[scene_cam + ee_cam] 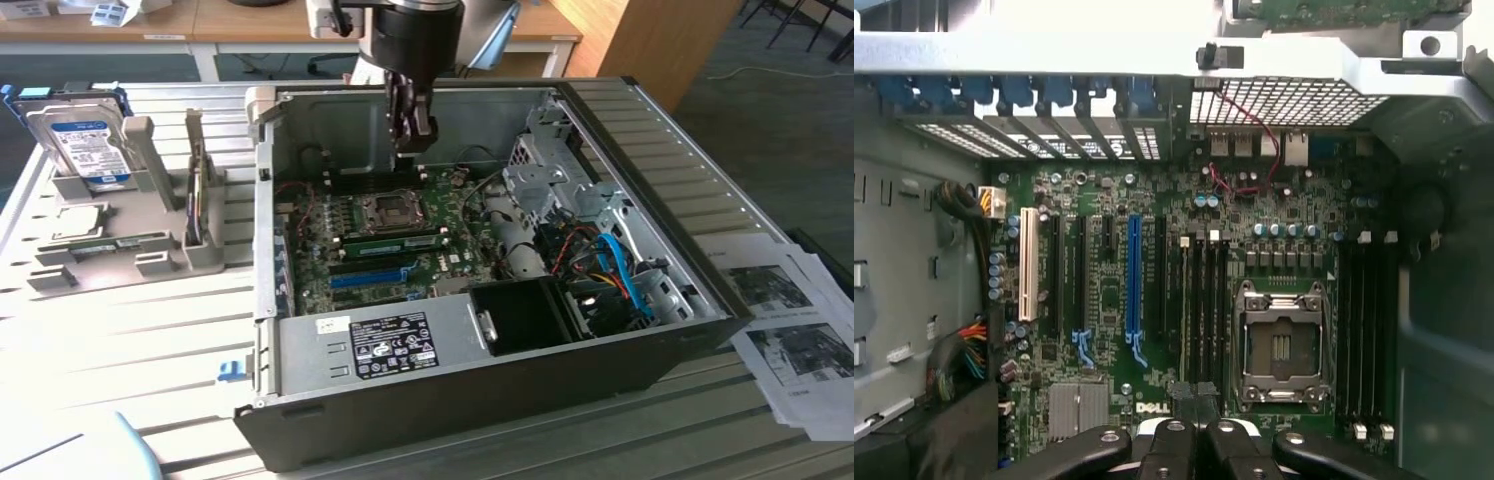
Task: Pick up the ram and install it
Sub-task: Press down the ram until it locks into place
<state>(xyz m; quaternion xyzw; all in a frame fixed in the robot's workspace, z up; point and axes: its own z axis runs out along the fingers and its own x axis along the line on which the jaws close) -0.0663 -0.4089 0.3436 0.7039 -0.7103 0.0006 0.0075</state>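
Inside the open computer case (641, 110), a ram (396, 241) seemingly sits slotted on the motherboard (1104, 300) below the closed pincer (411, 140).

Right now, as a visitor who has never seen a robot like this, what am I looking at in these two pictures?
It is one robot arm. One picture comes from a camera standing off to the side. The other comes from a camera on the arm's wrist, looking down past its gripper. In the side picture, the gripper hangs over an open computer case, above the green motherboard. Its jaws are shut, and I see nothing held in them. On the slatted table, toward the exterior view's left, a grey rack holds a blue-labelled hard drive. Printed papers lie at the exterior view's right.
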